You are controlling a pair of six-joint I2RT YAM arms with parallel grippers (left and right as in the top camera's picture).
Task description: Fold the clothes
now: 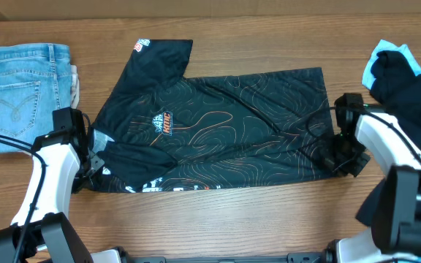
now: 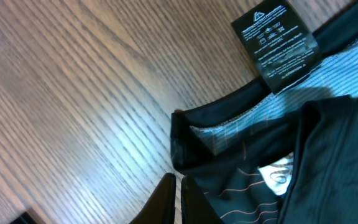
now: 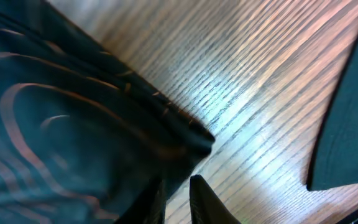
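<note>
The black jersey (image 1: 218, 124) with orange contour lines lies spread across the middle of the table, one sleeve pointing to the far side. My left gripper (image 1: 93, 162) is at its near left corner. In the left wrist view the fingers (image 2: 178, 186) are shut with only a thin gap, right at the jersey's folded edge (image 2: 328, 155), and the cloth is pinched between them. My right gripper (image 1: 340, 157) is at the near right corner. In the right wrist view its fingers (image 3: 178, 190) are slightly open at the jersey's corner (image 3: 55, 112).
Folded light-blue jeans (image 1: 20, 88) lie at the far left. A pile of plain black and light-blue garments (image 1: 408, 80) lies at the far right, and its dark edge shows in the right wrist view (image 3: 353, 124). A black care label (image 2: 277, 46) sticks out of the jersey.
</note>
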